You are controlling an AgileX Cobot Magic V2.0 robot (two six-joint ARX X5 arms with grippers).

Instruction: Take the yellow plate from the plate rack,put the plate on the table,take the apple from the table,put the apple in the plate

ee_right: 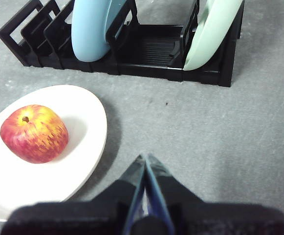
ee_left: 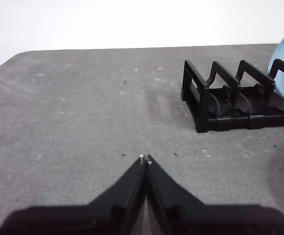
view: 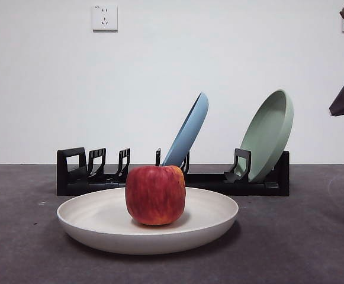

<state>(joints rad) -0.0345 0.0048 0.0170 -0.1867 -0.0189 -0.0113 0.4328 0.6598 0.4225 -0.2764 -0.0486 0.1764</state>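
You see the apple [view: 155,194] standing upright, stem up, inside the plate [view: 95,222], a little off the plate's middle. The plate lies flat on the tabletop [view: 302,248], just in front of the rack [view: 266,183] and apart from it. In the rack, a blue plate [view: 189,131] leans in a middle slot and a green plate [view: 269,133] leans at one end; the prongs at the other end, by the handle [view: 71,168], hold nothing. A wall socket [view: 105,18] sits high on the white wall behind.

Your right gripper [ee_right: 145,157] hangs over bare tabletop beside the plate's rim, jaws pressed together, touching neither plate nor apple; in the front view an arm shows only as a dark tip at the upper right edge. Your left gripper [ee_left: 144,158] is also pressed together, holding nothing, over bare tabletop well apart from the handle end of the rack.
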